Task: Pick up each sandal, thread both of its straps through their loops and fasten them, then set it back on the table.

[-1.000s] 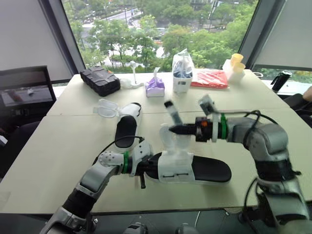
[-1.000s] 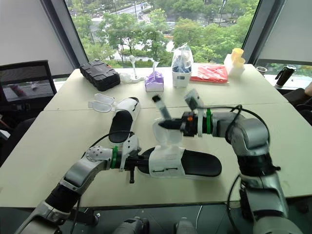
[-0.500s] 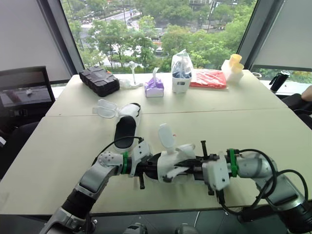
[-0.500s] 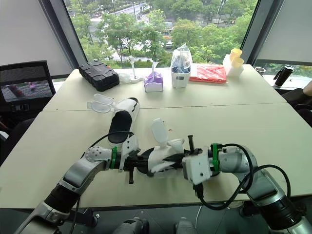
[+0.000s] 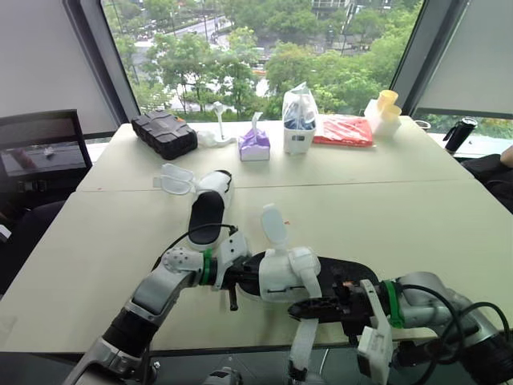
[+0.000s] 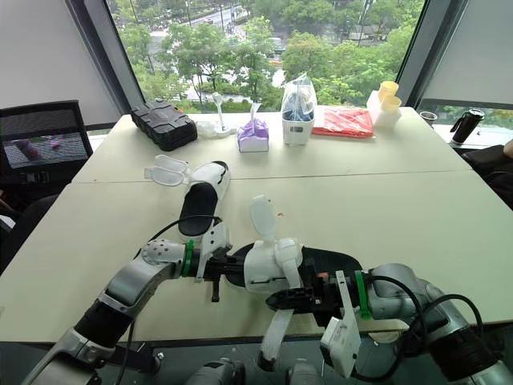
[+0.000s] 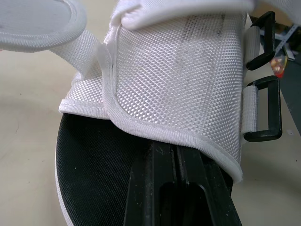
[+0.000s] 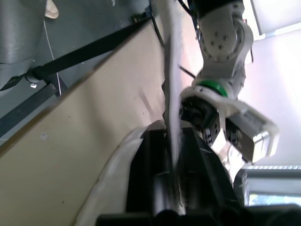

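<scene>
If the right gripper pulls harder on its strap, expect these faults, largest item first.

1. Tabletop: the strap crosses its front edge and may snag or chafe there.
2. Near sandal: it lies by that edge. It could slide off, or twist out of the left gripper, which is clamped on its sole under the white upper.
3. Strap: pinched between the right gripper's fingers, its tail hanging below the edge. It may slip free.
4. Loops: 2, black, both apparently empty, so a misaimed pull wastes the step.

Pose: your left forearm lies low along the tabletop. Your right forearm sits low at the front edge, pointing toward the robot's left.
</scene>
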`<state>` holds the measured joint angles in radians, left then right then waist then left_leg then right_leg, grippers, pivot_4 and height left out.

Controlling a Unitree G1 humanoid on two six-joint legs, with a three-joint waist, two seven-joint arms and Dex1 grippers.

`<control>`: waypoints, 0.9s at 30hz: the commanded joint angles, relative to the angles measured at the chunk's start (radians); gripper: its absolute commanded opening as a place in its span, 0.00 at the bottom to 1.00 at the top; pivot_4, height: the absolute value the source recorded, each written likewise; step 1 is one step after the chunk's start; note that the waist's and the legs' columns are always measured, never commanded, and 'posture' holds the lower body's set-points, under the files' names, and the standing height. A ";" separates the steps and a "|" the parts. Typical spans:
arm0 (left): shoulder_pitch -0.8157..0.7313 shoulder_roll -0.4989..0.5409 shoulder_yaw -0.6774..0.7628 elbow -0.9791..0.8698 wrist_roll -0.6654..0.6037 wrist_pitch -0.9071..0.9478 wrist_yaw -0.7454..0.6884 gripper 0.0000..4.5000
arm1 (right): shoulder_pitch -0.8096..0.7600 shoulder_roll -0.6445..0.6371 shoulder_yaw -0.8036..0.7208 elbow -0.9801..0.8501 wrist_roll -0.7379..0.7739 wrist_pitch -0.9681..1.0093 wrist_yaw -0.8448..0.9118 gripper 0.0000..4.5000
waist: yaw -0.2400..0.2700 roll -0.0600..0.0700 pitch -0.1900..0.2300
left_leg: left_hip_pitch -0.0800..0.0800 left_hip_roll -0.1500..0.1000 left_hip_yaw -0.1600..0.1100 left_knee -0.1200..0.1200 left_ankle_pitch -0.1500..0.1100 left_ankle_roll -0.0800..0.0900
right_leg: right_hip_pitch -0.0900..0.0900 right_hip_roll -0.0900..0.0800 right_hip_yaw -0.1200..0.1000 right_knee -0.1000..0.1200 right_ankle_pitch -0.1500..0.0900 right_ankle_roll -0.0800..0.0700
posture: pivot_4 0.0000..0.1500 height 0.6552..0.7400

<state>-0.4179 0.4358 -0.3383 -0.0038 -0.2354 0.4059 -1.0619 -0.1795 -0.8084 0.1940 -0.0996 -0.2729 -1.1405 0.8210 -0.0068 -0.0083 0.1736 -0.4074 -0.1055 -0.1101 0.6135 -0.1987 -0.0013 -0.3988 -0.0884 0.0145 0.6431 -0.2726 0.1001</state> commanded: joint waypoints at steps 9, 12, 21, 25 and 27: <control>0.028 -0.007 -0.031 0.008 0.015 0.023 0.001 0.00 | 0.159 -0.152 -0.083 0.054 -0.027 -0.019 -0.116 0.98 | 0.013 0.000 0.000 | 0.001 0.000 0.000 0.000 0.000 0.000 | 0.001 0.000 0.001 0.000 0.000 -0.001 | 1.00 1.00; 0.034 -0.011 -0.032 0.001 0.014 0.025 0.003 0.00 | 0.164 -0.190 -0.134 0.128 -0.035 -0.020 -0.153 0.98 | 0.017 0.000 0.000 | 0.001 0.000 0.000 0.000 0.000 0.000 | 0.002 0.000 0.001 0.000 0.000 -0.001 | 1.00 1.00; 0.027 -0.029 -0.037 0.030 0.025 0.005 0.004 0.00 | 0.347 -0.387 -0.184 -0.108 0.688 0.819 0.055 0.98 | 0.021 0.004 0.000 | 0.001 0.000 0.000 0.001 0.000 0.001 | 0.002 0.000 0.001 0.000 -0.001 -0.001 | 1.00 1.00; 0.029 -0.034 -0.043 0.024 0.028 0.006 0.004 0.00 | 0.456 -0.540 -0.288 -0.327 1.144 1.326 0.152 0.98 | 0.019 0.004 -0.001 | 0.000 0.000 0.000 0.002 -0.001 0.003 | 0.003 -0.002 0.001 -0.001 -0.003 -0.003 | 1.00 1.00; 0.030 -0.034 -0.045 0.023 0.030 0.006 0.003 0.00 | 0.463 -0.564 -0.320 -0.356 1.250 1.489 0.165 0.98 | 0.020 0.004 -0.001 | 0.000 0.001 0.000 0.002 -0.002 0.003 | 0.003 -0.002 0.000 -0.001 -0.003 -0.004 | 1.00 1.00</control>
<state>-0.4067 0.4004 -0.3410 0.0042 -0.2262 0.4015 -1.0522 0.2806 -1.3593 -0.0858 -0.4147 0.8578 0.2152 0.9698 0.0127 -0.0041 0.1726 -0.4081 -0.1038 -0.1104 0.6153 -0.2009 0.0009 -0.3956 -0.0900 0.0149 0.6407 -0.2759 0.0960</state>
